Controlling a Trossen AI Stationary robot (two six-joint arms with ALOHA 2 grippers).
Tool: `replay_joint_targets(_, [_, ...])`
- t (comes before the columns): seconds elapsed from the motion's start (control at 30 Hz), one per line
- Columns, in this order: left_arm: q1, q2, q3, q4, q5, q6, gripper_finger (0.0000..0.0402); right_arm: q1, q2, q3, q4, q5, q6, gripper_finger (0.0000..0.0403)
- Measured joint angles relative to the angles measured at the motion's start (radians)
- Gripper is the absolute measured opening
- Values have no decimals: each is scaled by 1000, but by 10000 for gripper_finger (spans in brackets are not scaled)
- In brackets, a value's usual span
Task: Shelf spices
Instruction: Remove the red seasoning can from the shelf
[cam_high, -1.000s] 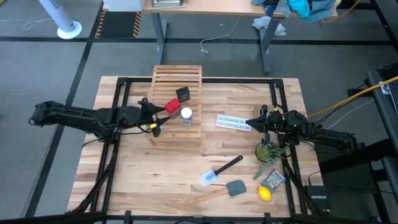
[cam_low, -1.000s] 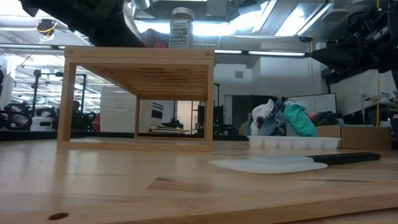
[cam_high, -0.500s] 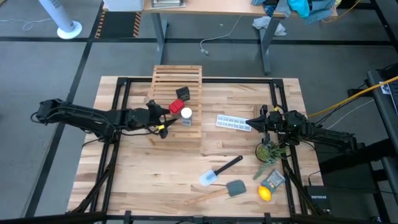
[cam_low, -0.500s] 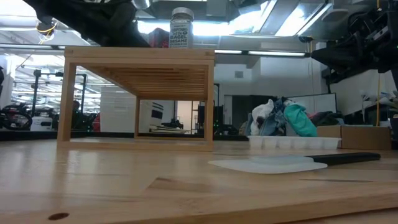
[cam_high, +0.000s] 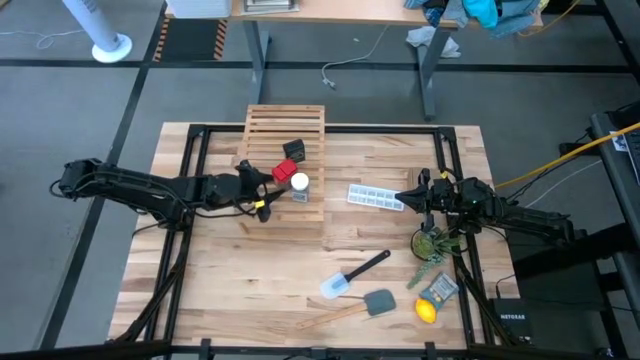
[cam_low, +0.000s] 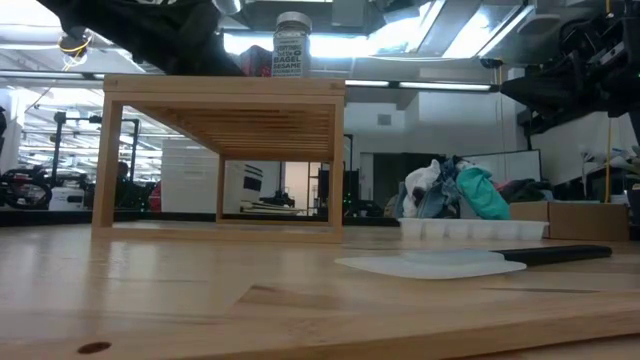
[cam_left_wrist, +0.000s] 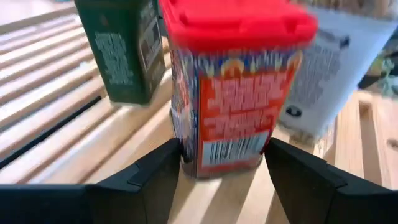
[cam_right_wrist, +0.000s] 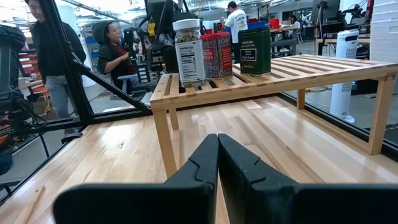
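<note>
The wooden slatted shelf (cam_high: 285, 125) stands on its legs at the table's far middle. On its top stand three spices: a red boxy container (cam_high: 283, 171), a black one (cam_high: 294, 151) behind it, and a clear jar with a white lid (cam_high: 299, 185) at the shelf's right edge. My left gripper (cam_high: 272, 180) reaches over the shelf from the left and is part open around the red container (cam_left_wrist: 236, 93). My right gripper (cam_high: 405, 197) hovers shut near the white ice-cube tray, facing the shelf (cam_right_wrist: 298, 68). My left gripper has the red container between its two fingers, one by each side wall low down near the base (cam_left_wrist: 193, 149). The fingers (cam_left_wrist: 155, 174) come about level from the table's left. The container stands upright with its bottom on the shelf's slats.
A white ice-cube tray (cam_high: 375, 198) lies right of the shelf. Two spatulas (cam_high: 352, 275) (cam_high: 370, 302), a green sprig (cam_high: 432, 243), a packet (cam_high: 440, 288) and a lemon (cam_high: 427, 311) lie toward the near right. People (cam_right_wrist: 115, 53) stand beyond the table.
My left gripper moved toward the table's right, over the shelf top and closer around the red container. The right arm has not moved.
</note>
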Motion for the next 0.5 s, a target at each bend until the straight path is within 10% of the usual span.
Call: replay_joint_targets(0.5, [54,16,0,122,-6,75,227,0,0,0,-1,0,0,17])
